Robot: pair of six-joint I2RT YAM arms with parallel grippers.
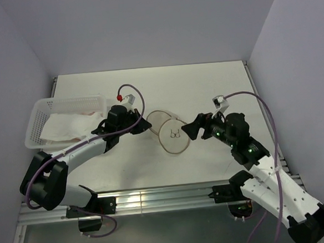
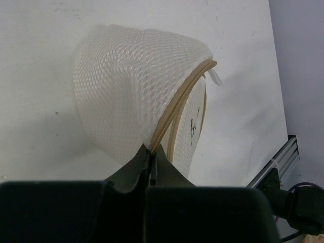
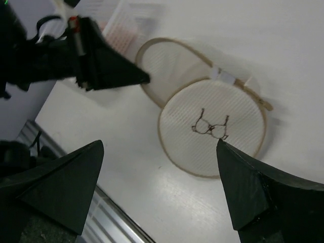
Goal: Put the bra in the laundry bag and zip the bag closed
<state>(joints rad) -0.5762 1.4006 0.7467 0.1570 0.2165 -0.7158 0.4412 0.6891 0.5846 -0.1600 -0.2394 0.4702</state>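
The left arm [image 1: 78, 151] extends from its base at the near-left corner diagonally forward and inward, with the forearm low and nearly level. The left gripper [image 2: 151, 158] is fully closed, its two fingertips pressed together on the zipper rim of the laundry bag [image 2: 126, 86]. The right arm [image 1: 266, 174] extends from the near-right corner forward and inward, wrist angled toward the centre line and tilted slightly downward; the right gripper [image 3: 160, 147] stands with its jaws spread wide — both fingers well apart, tips pointing toward the left gripper.
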